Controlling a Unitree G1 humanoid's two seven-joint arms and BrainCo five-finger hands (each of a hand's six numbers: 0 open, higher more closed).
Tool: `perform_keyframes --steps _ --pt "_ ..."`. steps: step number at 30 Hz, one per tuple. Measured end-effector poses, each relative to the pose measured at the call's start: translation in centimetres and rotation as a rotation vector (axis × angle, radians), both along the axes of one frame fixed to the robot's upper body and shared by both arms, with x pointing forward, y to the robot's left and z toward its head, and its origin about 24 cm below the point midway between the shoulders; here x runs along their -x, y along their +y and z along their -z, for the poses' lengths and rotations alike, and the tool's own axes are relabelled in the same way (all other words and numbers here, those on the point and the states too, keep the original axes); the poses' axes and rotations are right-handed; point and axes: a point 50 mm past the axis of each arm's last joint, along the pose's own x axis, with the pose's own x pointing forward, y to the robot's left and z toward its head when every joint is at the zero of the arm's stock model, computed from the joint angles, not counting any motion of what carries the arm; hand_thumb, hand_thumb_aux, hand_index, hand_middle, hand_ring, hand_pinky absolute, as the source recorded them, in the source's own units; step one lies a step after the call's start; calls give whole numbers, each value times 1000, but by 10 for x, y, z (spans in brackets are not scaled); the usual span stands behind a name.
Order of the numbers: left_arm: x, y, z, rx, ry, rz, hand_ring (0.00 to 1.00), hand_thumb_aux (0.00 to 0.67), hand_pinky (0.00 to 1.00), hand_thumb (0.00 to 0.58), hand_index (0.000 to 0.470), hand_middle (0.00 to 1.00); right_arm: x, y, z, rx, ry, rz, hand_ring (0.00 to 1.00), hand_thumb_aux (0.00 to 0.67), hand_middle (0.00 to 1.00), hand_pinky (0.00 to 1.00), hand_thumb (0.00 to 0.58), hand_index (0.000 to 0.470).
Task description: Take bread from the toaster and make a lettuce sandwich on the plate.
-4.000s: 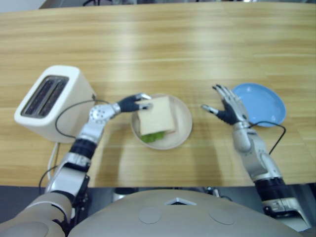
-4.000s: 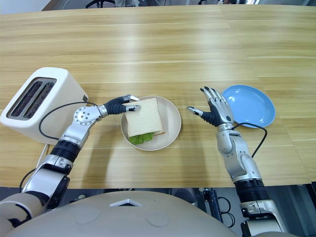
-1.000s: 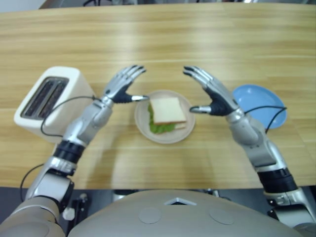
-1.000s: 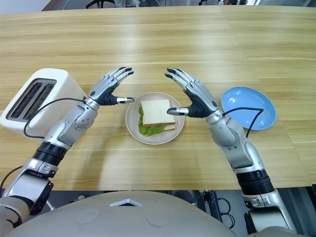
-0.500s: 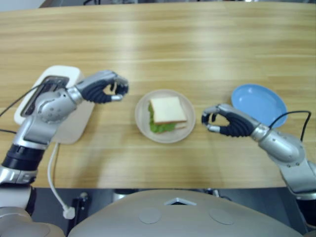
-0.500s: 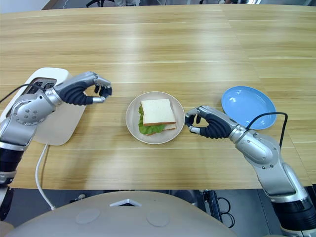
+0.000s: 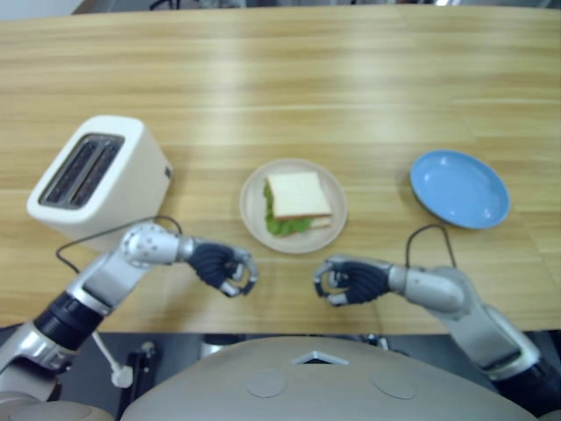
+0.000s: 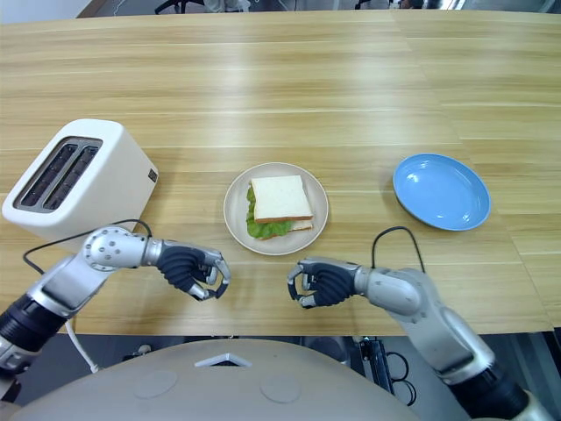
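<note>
A sandwich (image 8: 279, 205) of white bread with green lettuce showing at its left and lower edges lies on the beige plate (image 8: 317, 225) at the table's middle. The white toaster (image 8: 72, 182) stands at the left with both slots dark. My left hand (image 8: 195, 271) hovers near the table's front edge, below and left of the plate, its fingers curled and holding nothing. My right hand (image 8: 316, 284) is curled the same way just below the plate, facing the left hand across a small gap.
An empty blue plate (image 8: 441, 191) lies at the right. Black cables loop off each forearm, one near the toaster (image 7: 88, 239) and one right of the plate (image 8: 396, 239). The wooden table stretches far behind.
My right hand has closed from spread fingers into a fist, and both hands have moved from beside the plate to the table's front edge, drawing toward each other. The sandwich and plate have shifted slightly.
</note>
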Motion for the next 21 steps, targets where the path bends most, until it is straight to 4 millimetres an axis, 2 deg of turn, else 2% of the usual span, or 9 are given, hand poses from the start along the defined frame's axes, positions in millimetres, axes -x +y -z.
perform_keyframes --steps 3,9,16,21 --pt "-13 -1 10 -52 -42 -24 1000 670 1000 580 460 1000 -15 0 8 76 -74 21 1000 670 1000 1000 580 460" --pt "-50 -9 19 -78 -218 -117 1000 670 1000 580 460 1000 -61 4 6 143 -302 124 1000 670 1000 1000 580 460" --pt "-95 -30 19 -16 -406 -274 1000 670 1000 580 460 1000 -116 12 22 196 -458 247 1000 670 1000 1000 580 460" --pt "-132 -37 12 -21 -552 -410 1000 670 1000 580 460 1000 -145 18 26 198 -550 319 1000 670 1000 1000 580 460"
